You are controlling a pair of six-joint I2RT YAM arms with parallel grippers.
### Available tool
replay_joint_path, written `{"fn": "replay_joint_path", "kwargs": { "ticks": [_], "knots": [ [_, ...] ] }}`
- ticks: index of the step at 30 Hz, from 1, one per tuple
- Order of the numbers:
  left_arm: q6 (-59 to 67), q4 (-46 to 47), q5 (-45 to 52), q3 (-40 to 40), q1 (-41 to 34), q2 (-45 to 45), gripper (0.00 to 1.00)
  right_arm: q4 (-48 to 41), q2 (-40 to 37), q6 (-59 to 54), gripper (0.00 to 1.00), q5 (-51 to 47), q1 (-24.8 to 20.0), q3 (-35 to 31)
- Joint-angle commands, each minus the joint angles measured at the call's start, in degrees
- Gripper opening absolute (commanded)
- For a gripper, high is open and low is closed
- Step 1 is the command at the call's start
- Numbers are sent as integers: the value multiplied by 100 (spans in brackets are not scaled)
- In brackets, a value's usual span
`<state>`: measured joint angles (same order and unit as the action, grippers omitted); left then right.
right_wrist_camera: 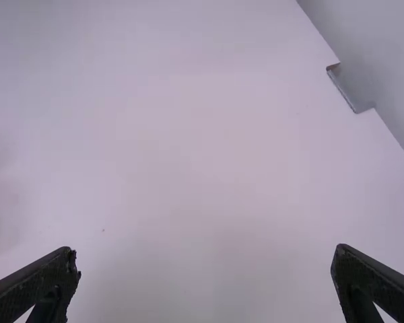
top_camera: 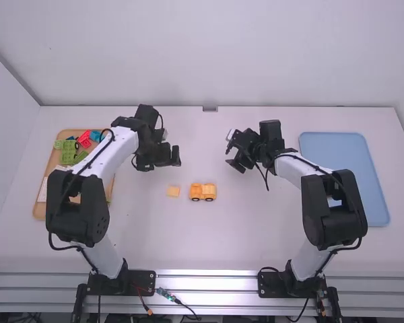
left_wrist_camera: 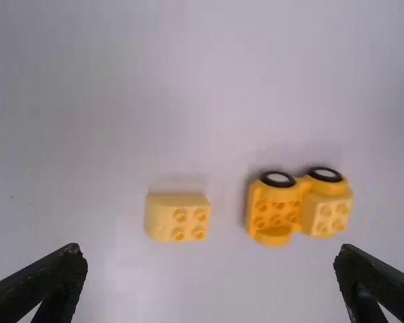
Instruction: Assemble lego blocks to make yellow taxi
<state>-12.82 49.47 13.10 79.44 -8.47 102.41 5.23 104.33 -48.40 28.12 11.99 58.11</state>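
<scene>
Silver ribbed metal rails (top_camera: 205,296) line the near edge of the broad white table (top_camera: 256,235). Mounted there are the left arm (top_camera: 79,208) and the right arm (top_camera: 333,208), white links with black joints, both bent out over the surface. Near the table's right edge lies a rectangular light-blue tray (top_camera: 378,195) with rounded corners, partly behind the right arm. Toward the left edge, a tan rectangular tray (top_camera: 38,210) sits partly under the left arm.

The black two-finger left gripper (top_camera: 163,161) is spread wide with nothing between its fingers, above the table left of the middle. The matching right gripper (top_camera: 233,151) also stands wide open and empty, right of the middle.

Near the table's middle, the yellow-orange toy vehicle of studded plastic blocks (top_camera: 203,190) stands with its black-and-white round wheels facing the near edge. Just beside it, toward the left edge and not touching, lies a pale yellow plastic block (top_camera: 173,191) with four studs and one rounded end. In the tan tray's far part are green studded plastic blocks (top_camera: 69,153), a red studded plastic block (top_camera: 85,139) and small blue plastic pieces (top_camera: 95,136).
</scene>
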Motion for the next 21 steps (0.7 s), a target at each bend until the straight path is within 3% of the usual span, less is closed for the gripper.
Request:
{"fn": "replay_joint_path", "kwargs": {
  "ticks": [1, 6, 9, 16, 21],
  "knots": [
    [844, -155, -391, -98, -20, -118, 99, 63, -199, -2, 99, 37, 4, -31],
    [2472, -426, 92, -92, -7, -118, 99, 105, -199, 50, 99, 55, 7, -31],
    [4277, -472, 1145, -105, 22, -120, 99, 15, -199, 50, 99, 433, -2, -31],
    [7681, 13, 2677, -203, 11, -120, 99, -512, -199, -702, 99, 2583, -308, -33],
    [8323, -140, 2697, -389, 68, -120, 99, -1198, -199, -1410, 99, 3198, -457, -37]
  ]
}}
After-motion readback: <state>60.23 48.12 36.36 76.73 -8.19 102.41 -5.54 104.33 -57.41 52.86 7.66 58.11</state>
